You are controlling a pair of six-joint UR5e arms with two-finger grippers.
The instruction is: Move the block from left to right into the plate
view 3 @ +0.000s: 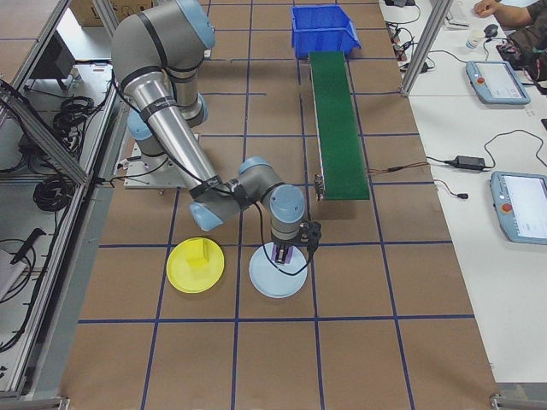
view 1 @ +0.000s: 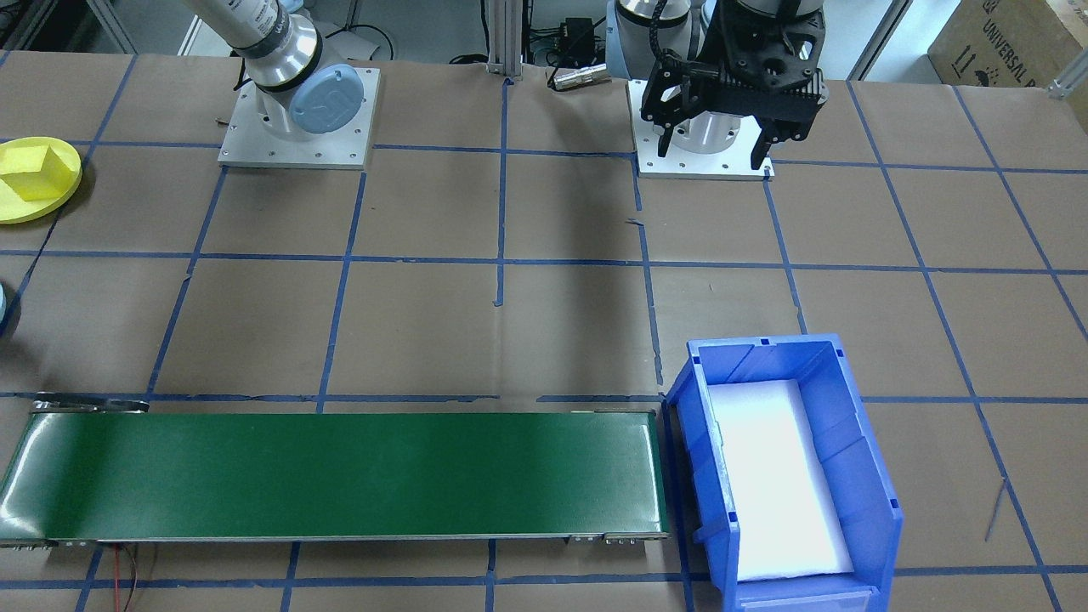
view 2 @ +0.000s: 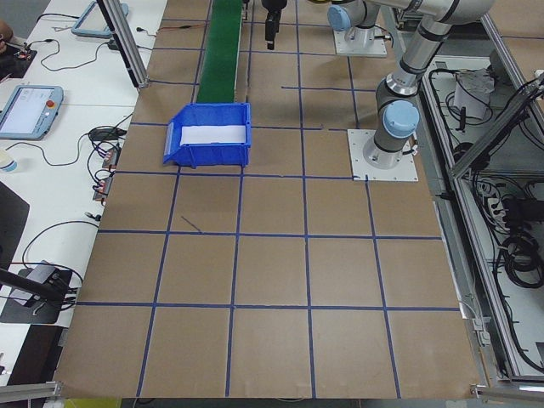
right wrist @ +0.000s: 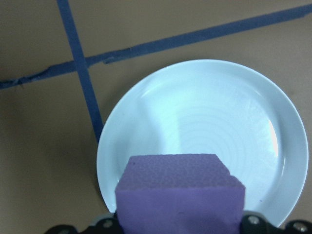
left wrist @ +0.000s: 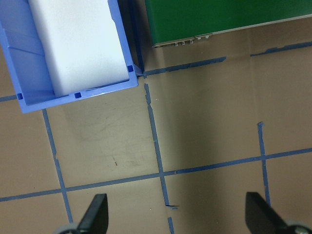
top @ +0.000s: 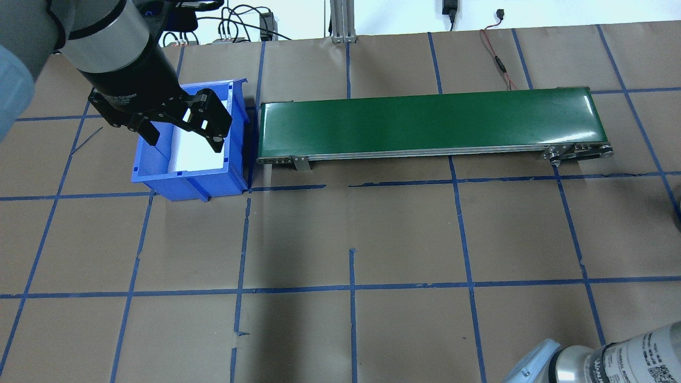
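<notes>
A purple foam block (right wrist: 180,192) sits between the fingers of my right gripper (right wrist: 181,225), which is shut on it. Block and gripper hang just over a pale blue plate (right wrist: 214,112); in the exterior right view the right gripper (view 3: 285,254) stands above that same pale blue plate (view 3: 278,280). Beside it lies the yellow plate (view 3: 179,275) with a yellow wedge (view 3: 200,255) in it, also seen at the table's edge as the yellow plate (view 1: 25,208). My left gripper (top: 183,135) hovers open and empty over the table near the blue bin (top: 159,178).
A green conveyor belt (top: 431,119) runs from the blue bin (view 1: 858,459) across the far side of the table. The bin holds a white foam pad (view 1: 778,476). Brown paper with blue tape lines covers the table. Both arm bases stand on grey plates.
</notes>
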